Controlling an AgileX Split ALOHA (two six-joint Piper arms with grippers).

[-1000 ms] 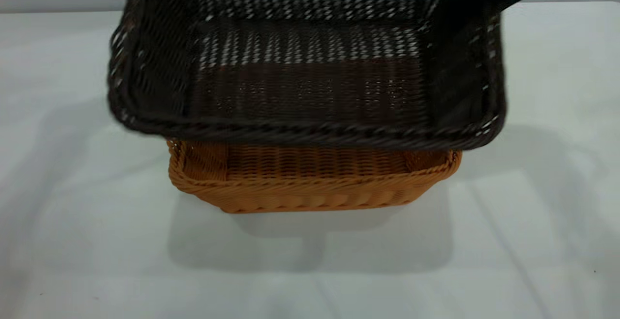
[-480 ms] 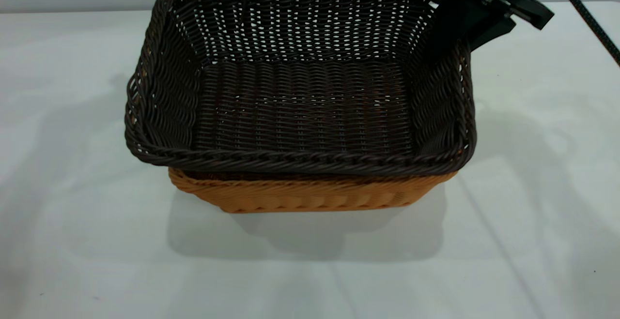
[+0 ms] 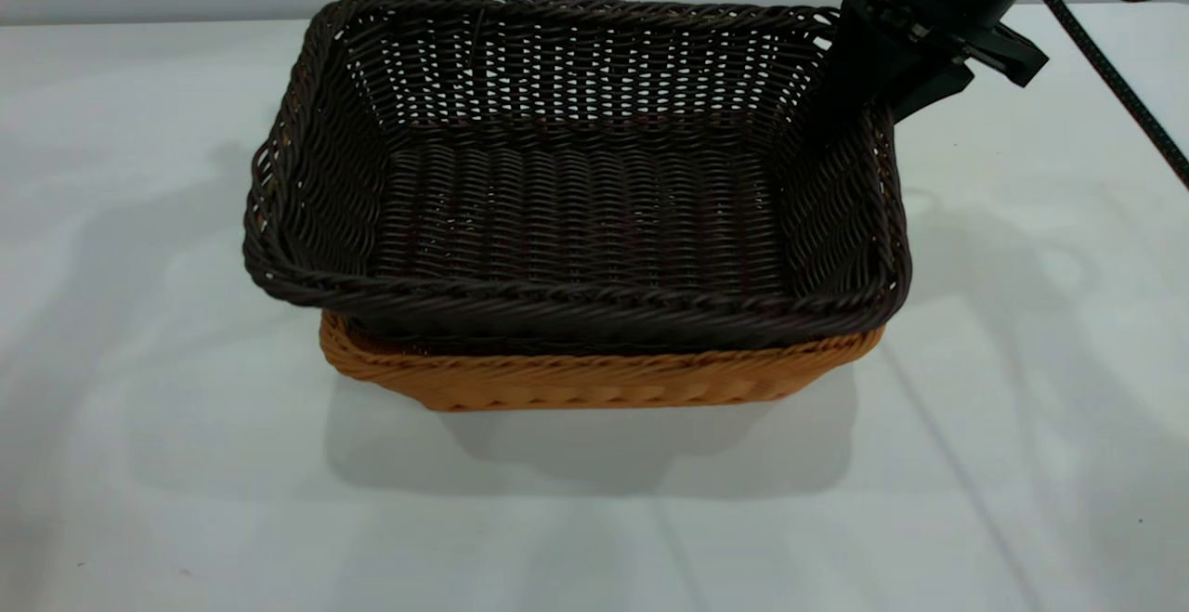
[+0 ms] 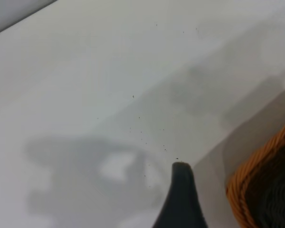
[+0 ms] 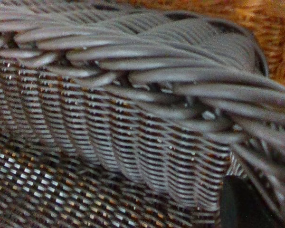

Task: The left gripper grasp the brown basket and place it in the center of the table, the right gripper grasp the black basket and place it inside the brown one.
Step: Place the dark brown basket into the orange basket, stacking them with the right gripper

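The black basket (image 3: 576, 213) is partly down inside the brown basket (image 3: 594, 380) at the middle of the table (image 3: 186, 501); only the brown one's front wall and rim show below it. My right gripper (image 3: 859, 83) is at the black basket's far right corner, shut on its braided rim (image 5: 133, 71), with one finger (image 5: 242, 204) inside against the wall. The brown weave (image 5: 275, 28) shows just beyond that rim. My left gripper (image 4: 225, 194) hovers open over bare table beside a corner of the brown basket (image 4: 237, 190), holding nothing; only one finger (image 4: 181, 190) shows.
A black braided cable (image 3: 1105, 64) trails from the right arm across the table's far right. Pale tabletop surrounds the stacked baskets on all sides, with a grey wall behind.
The black basket came down from a lifted, tilted pose above the brown basket and is now partly down inside it, still tilted. The right gripper sank with it at the far right corner.
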